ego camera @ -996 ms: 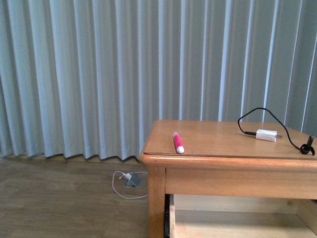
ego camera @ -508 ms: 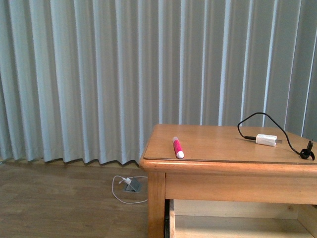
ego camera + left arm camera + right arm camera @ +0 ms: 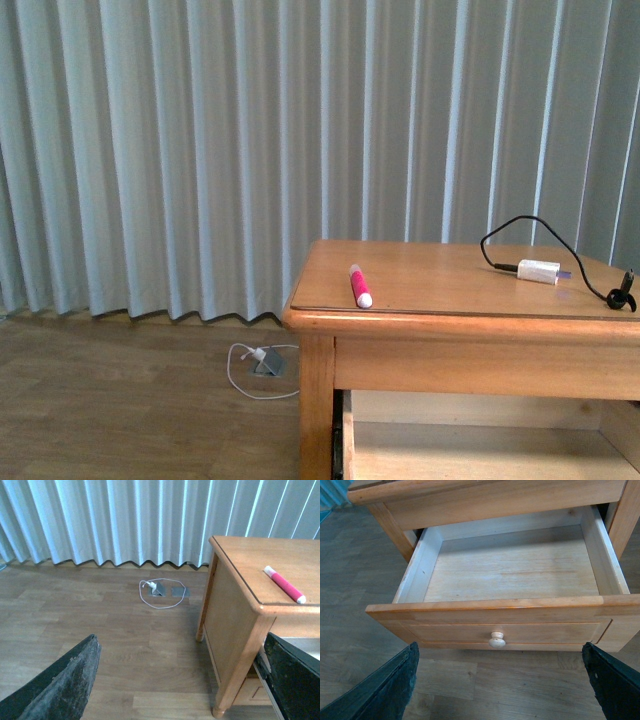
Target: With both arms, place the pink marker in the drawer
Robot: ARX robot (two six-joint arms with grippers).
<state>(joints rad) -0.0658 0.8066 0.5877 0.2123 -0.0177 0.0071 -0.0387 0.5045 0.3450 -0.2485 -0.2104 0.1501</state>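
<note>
Under the table (image 3: 470,322), the drawer (image 3: 510,611) stands pulled out. My left pincer (image 3: 181,647) and my right pincer (image 3: 500,652), above the drawer front, both gape wide. Near the tabletop's front-left corner, the marker (image 3: 359,286) lies flat.

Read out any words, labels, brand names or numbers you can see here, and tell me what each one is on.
No readable text in any view.
Pink marker: no print can be made out on its barrel.
White charger block: too small to show any label.
Drawer front and knob: plain, no marking.
</note>
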